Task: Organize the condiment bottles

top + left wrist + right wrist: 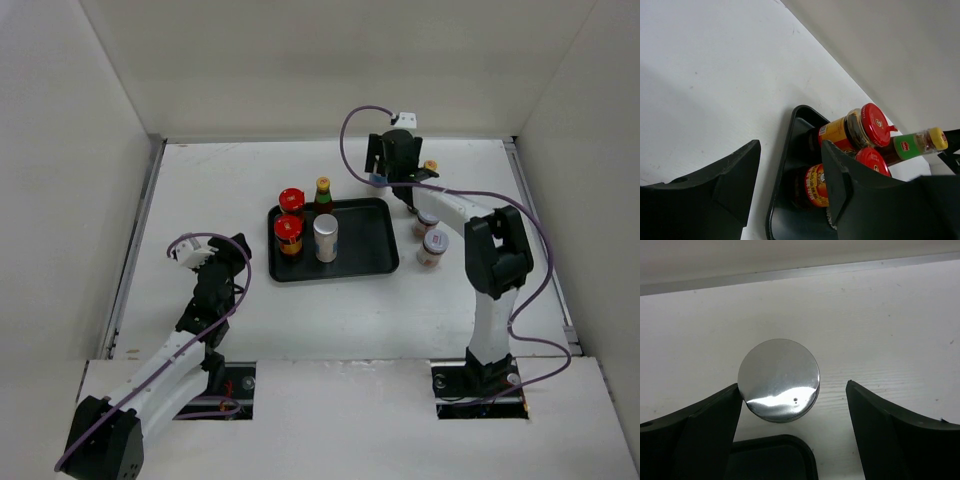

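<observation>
Condiment bottles (289,230) are sitting in two groups. Two red-lidded jars (291,197), a yellow-capped bottle (323,190) and a grey-topped cylinder (326,237) are standing upright in the left half of the black tray (375,255). Two pale-lidded jars (433,247) are waiting on the table (200,180) just right of it. A second cylinder (778,379) is standing just beyond the tray's far edge.

That second cylinder is looking rigid and light, with a glossy metal top that is likely offering little friction. A squeeze across its straight side wall, below the cap, is probably suiting it best. The slim bottle is looking tippy and wanting a low hold.

The right gripper (792,387) is hanging over the second cylinder with its jaws wide on either side, gripping nothing. Its right finger is standing clear of the cylinder, while its left finger is overlapping the lid's rim in the wrist view, so I cannot tell whether it is touching. The left gripper (790,145) is hovering left of the tray, narrowly parted and empty.

From above, the right wrist is covering the second cylinder partly. A yellow cap is peeking out beside that arm, its bottle hidden. The labels are too small to read.
</observation>
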Controlling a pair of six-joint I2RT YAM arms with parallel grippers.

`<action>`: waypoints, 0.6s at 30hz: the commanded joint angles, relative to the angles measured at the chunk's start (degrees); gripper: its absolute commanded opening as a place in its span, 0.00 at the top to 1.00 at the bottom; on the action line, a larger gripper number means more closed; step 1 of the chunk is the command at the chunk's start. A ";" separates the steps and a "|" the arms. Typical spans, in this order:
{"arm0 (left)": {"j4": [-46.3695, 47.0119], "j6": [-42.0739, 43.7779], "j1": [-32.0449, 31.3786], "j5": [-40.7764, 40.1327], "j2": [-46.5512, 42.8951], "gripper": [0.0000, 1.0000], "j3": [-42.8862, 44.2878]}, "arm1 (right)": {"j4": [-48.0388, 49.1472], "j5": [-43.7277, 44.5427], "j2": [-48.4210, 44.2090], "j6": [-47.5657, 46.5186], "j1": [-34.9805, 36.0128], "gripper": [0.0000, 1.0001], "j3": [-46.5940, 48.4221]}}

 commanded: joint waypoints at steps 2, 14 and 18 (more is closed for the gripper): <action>3.52 -0.44 -0.04 -0.18 -0.06 0.49 -0.45 | 4.47 -2.54 1.64 -0.32 0.22 0.15 2.85; 4.05 -0.44 -0.12 -0.36 -0.06 0.44 -0.71 | 21.61 0.35 -11.78 -3.56 3.12 0.46 -8.92; 4.93 -0.79 0.05 0.17 0.91 0.43 -0.80 | 23.99 0.89 -18.73 -3.74 5.57 0.46 -15.59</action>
